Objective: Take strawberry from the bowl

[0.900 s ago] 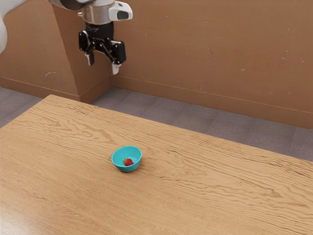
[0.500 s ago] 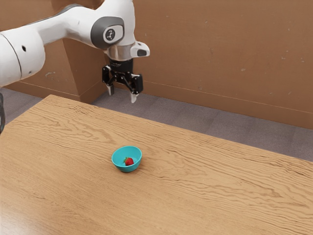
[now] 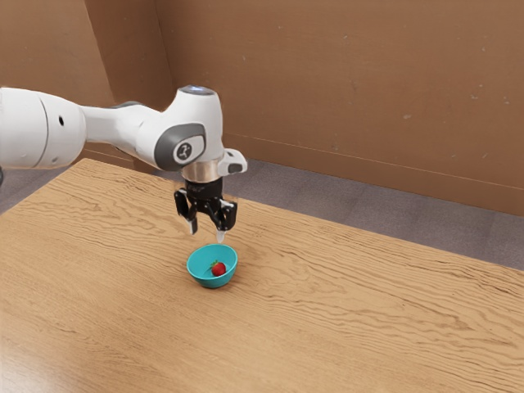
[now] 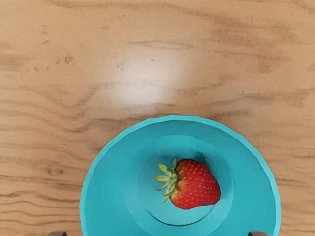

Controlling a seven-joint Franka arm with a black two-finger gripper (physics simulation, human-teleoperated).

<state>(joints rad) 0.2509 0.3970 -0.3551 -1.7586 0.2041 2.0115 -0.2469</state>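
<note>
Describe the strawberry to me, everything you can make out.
The strawberry is a single whole one, glossy red and dotted with small pale seeds, paling to yellowish near its green, pointed-leaf cap. It looks ripe, with no visible bruise or bite. It lies on its side, cap at one end and blunt tip at the other, on the round floor of the teal bowl. Only the bowl appears to touch it; the open hand is above, not on it.

White rounded arm (image 3: 123, 128), dark grey oval badge (image 3: 184, 151), black claw (image 3: 206, 233)
</note>
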